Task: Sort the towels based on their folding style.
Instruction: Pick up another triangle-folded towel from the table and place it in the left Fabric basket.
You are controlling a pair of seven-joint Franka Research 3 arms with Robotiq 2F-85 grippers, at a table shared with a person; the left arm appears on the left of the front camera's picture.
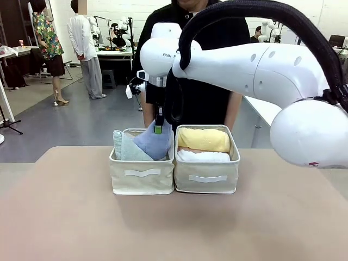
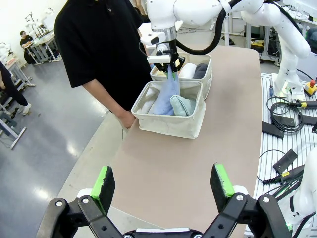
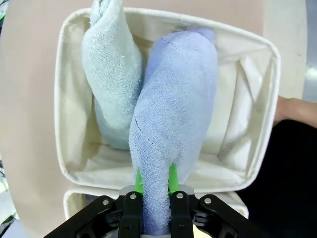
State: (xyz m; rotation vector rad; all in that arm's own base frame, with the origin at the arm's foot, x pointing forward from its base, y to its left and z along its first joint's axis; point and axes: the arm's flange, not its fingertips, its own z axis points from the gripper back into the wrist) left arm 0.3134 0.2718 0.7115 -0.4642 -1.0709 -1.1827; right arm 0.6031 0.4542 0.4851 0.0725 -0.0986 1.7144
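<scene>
We see looped terry, rough and matt, on the blue towel (image 3: 173, 114), pinched between the right gripper's (image 3: 154, 179) smooth green pads (image 3: 173, 178). Beside it in the left bin (image 3: 69, 99) the mint towel (image 3: 111, 64) has the same nubby pile. Both bins are matt cream woven cloth; the left bin's lining creases softly. In the right bin (image 1: 206, 176) next to it, the yellow towel (image 1: 204, 139) and white towel (image 1: 204, 156) look fluffy. The right arm (image 1: 255, 68) is glossy white plastic with a matt black hose (image 1: 261, 8). The left gripper (image 2: 163, 186) is matt black with green pads. The table (image 1: 174, 228) under the bins is a smooth, matt tan.
</scene>
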